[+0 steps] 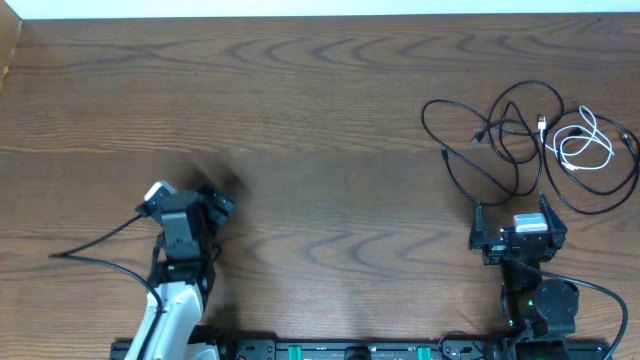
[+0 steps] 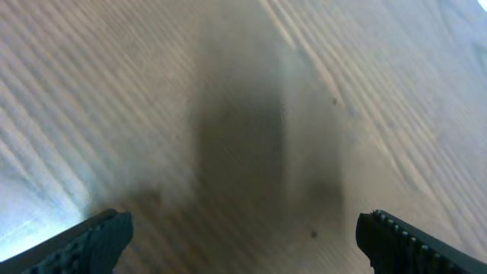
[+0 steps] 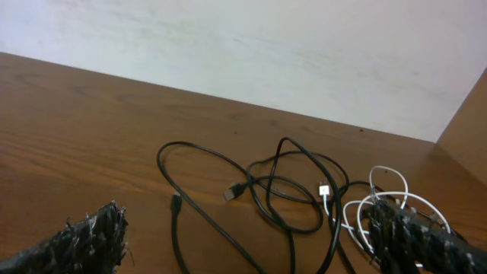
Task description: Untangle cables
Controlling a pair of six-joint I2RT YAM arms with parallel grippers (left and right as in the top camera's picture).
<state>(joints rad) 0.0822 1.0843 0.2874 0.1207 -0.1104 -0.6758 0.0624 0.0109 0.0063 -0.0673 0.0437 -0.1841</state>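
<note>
Right gripper (image 1: 511, 212) overhead: splayed open, empty; cables (image 1: 517, 128) tangled just beyond it, white cable (image 1: 583, 145) beyond-right; left gripper (image 1: 216, 203) far to its left, likewise released. Left wrist: shows only blurred table (image 2: 251, 114) between wide-set fingers (image 2: 84, 242). Right wrist: reveals plug ends (image 3: 234, 192) ahead of it, untouched.

The left arm (image 1: 178, 262), at the lower left, was black on top and white lower down, with a thick black cable (image 1: 95, 245) at its side. The right arm (image 1: 535, 290), at the lower right, was black with a small grey block (image 1: 531, 224). The left gripper (image 2: 243, 232) had black ridged fingers (image 2: 87, 242). The right gripper (image 3: 251, 236) had rough, fuzzy black fingers (image 3: 84, 242).
</note>
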